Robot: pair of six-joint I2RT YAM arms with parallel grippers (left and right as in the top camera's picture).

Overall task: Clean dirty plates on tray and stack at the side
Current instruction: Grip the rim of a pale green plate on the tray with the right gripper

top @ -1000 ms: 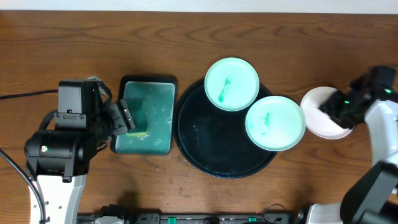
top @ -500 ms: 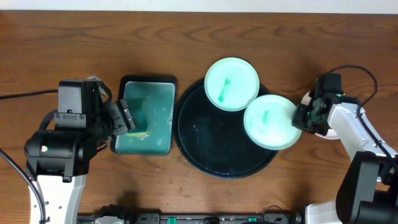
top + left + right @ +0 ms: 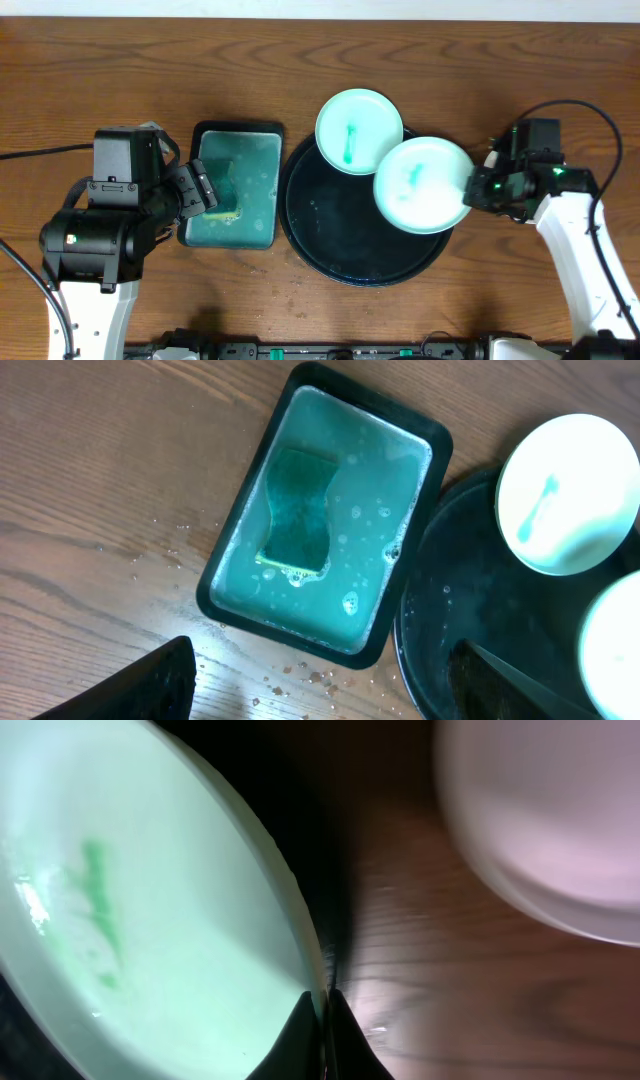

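Nearest, at 9 o'clock of the large round black tray [image 3: 330, 245]: left fingers [image 3: 150, 685] spread wide and empty above the rectangular black dish [image 3: 238, 128] of teal liquid, a teal sponge [image 3: 295, 510] sunk in it. At 3 o'clock: right fingers [image 3: 290, 1055] pinched shut on the rim of a pale mint round plate [image 3: 420, 185], teal-smeared, over the tray's edge. Just beside, on the wooden tabletop [image 3: 100, 60], a plain white plate [image 3: 560, 820]. Farthest, at 12 o'clock, a second smeared mint plate [image 3: 358, 130] overlapping the tray's rim.
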